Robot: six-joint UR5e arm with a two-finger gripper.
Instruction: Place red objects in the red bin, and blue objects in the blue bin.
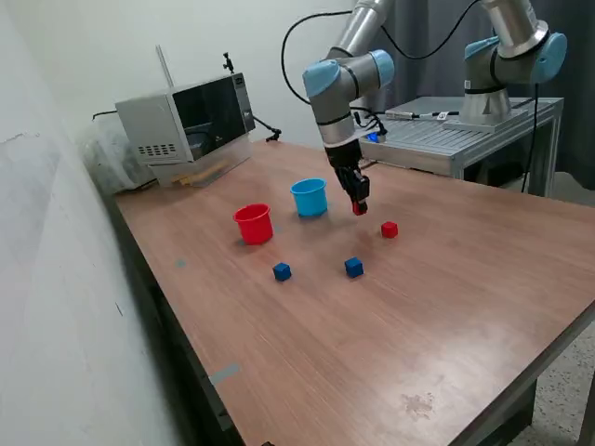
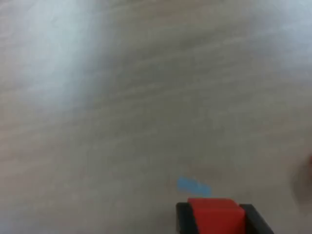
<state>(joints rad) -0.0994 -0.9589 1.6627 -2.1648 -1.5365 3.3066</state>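
Wood-grain tabletop (image 1: 446, 316) fills most of the exterior view, brown and bare over its near half, with a pale scuff near the front edge. A white wall runs along the exterior view's left, and a grey metal stand (image 1: 465, 139) sits behind the table's far edge, carrying the arm's base.

A microwave (image 1: 191, 121) stands at the table's far corner, well apart from the cups.

The gripper (image 1: 359, 206) hangs pointing down near the middle of the table, pinching a red cube (image 1: 359, 210) between its fingers. The wrist view shows that cube (image 2: 215, 215) clamped between two black fingers (image 2: 184, 218), above blurred wood, with a small blue mark (image 2: 193, 185) on the surface close by.

Taking the gripper as the clock centre in the exterior view, the blue cup (image 1: 310, 197) stands just beside it at about 9 o'clock, upright and open. The red cup (image 1: 253, 224) is farther out at about 8 o'clock, near the blue cup but not touching it. A second red cube (image 1: 389, 229) rests on the table close by at about 4 o'clock. One blue cube (image 1: 353, 268) lies near 6 o'clock, and the other blue cube (image 1: 282, 271) at about 7 o'clock, in front of the red cup.

The blue cup stands between the gripper and the red cup. Open wood stretches from 3 to 6 o'clock out to the table's edges.
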